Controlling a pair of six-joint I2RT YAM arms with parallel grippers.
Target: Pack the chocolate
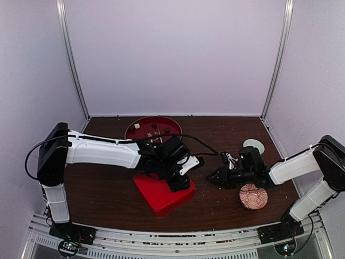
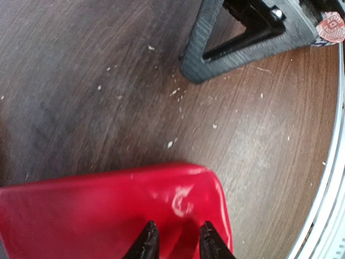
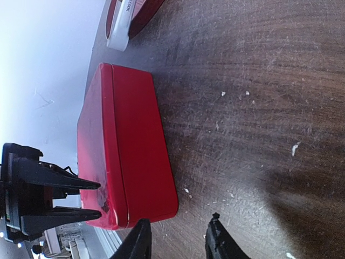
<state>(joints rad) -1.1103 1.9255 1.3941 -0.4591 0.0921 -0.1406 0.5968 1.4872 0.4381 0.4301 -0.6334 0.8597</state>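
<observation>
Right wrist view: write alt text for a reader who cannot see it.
A closed red box lies on a dark wooden table dotted with pale crumbs. The left claw, fingers apart, reaches in from the left edge to the box's lower end. The right claw stands open at the bottom, holding nothing.

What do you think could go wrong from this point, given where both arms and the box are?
1. The left gripper and the right gripper are both open and close together at the red box, so they could collide.
2. The box looks closed and lies loose on the table; a push may slide it rather than open it.
3. The chocolate sits on the red plate behind the left arm, which might sweep it.
</observation>
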